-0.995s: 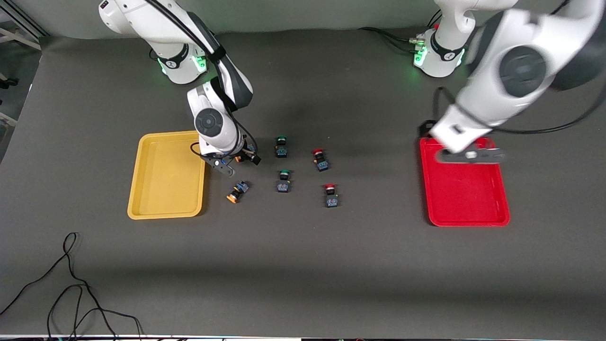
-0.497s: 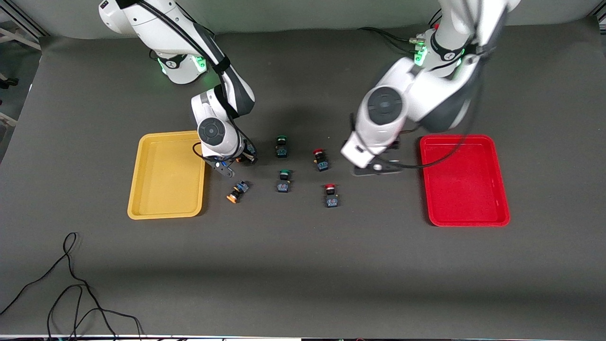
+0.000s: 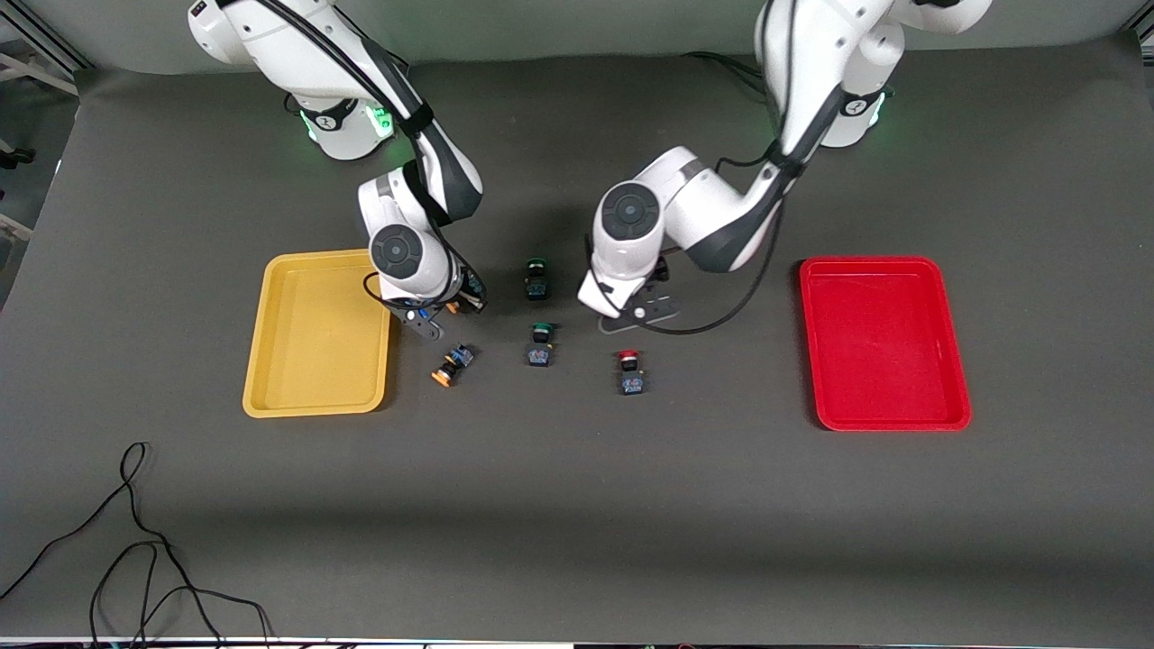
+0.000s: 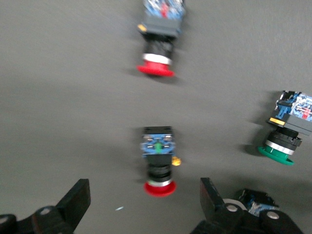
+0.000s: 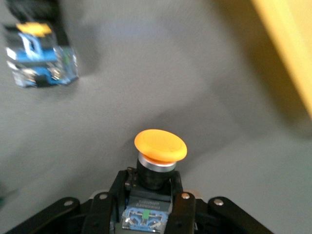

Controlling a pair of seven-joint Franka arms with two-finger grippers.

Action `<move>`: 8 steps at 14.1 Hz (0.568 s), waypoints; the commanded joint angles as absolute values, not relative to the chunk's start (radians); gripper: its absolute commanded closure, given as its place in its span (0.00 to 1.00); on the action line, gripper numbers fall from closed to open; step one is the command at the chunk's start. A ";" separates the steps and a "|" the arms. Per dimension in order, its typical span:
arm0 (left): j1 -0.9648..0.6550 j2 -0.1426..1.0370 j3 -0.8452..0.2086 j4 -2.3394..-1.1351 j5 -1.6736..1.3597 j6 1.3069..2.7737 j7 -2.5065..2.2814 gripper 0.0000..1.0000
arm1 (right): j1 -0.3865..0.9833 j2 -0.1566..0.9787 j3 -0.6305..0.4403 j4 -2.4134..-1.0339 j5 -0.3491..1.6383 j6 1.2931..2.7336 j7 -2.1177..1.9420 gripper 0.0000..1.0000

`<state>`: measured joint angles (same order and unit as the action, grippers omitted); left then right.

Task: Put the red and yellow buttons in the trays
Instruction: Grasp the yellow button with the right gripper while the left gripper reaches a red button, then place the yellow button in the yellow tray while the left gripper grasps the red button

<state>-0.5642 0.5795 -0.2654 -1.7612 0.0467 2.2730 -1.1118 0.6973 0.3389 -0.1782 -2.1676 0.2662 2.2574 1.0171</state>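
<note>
Between the fingers of the right gripper (image 5: 148, 207) sits a yellow-capped button (image 5: 160, 146), clamped by its dark body with the cap sticking out past the fingertips, so its long axis runs along the gripper's own reach and the cap leads. Holding it by the body looks sensible: the blocky sides give flat faces to pinch, and the round cap would likely slip. In the front view this gripper (image 3: 448, 306) is low beside the yellow tray (image 3: 261, 361), just at the rim nearest it, with the second yellow button (image 3: 448, 367) lying tipped on the table close below it.

The left gripper (image 4: 141, 207) is spread wide and holds nothing; a red button (image 4: 158, 163) lies just ahead of its gap, body away from the fingers, cap toward them, its length roughly in line with the approach. That spread probably prepares a pinch across the body. Another red button (image 4: 158, 41) lies farther ahead, a green button (image 4: 285, 131) off to one side. The red tray (image 3: 956, 397) lies well apart, toward the left arm's end.
</note>
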 commanded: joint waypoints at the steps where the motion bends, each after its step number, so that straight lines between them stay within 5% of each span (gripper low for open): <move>1: -0.587 0.626 -0.252 -1.753 0.057 2.330 -1.141 0.00 | 0.687 0.174 -0.344 -2.149 0.287 2.049 0.809 0.92; 4: -0.591 0.653 -0.250 -1.766 0.058 2.352 -1.141 0.02 | 0.690 0.158 -0.509 -2.167 0.267 1.987 0.587 0.92; 8: -0.592 0.655 -0.250 -1.776 0.058 2.352 -1.149 0.16 | 0.690 0.184 -0.633 -2.298 0.250 2.127 0.376 0.92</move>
